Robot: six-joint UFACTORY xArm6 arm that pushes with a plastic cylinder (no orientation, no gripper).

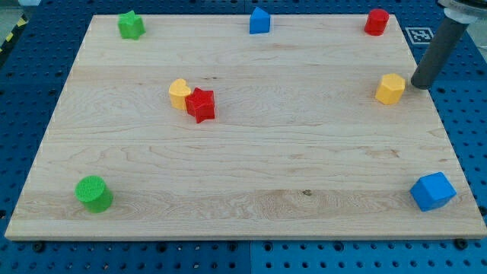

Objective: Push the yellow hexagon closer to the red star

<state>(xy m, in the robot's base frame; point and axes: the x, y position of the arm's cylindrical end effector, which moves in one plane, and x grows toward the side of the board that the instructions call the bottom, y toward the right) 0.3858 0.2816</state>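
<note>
The yellow hexagon (390, 89) sits near the board's right edge, in the upper half. The red star (201, 104) lies left of centre, touching a yellow heart (179, 93) on its left. My tip (421, 84) is just to the right of the yellow hexagon, a small gap apart, near the board's right edge. The dark rod rises from it toward the view's top right.
A green star (131, 25) is at the top left, a blue house-shaped block (259, 20) at top centre, a red cylinder (376, 21) at top right. A green cylinder (93, 193) is at bottom left, a blue cube (432, 191) at bottom right. The wooden board (251, 167) lies on a blue perforated table.
</note>
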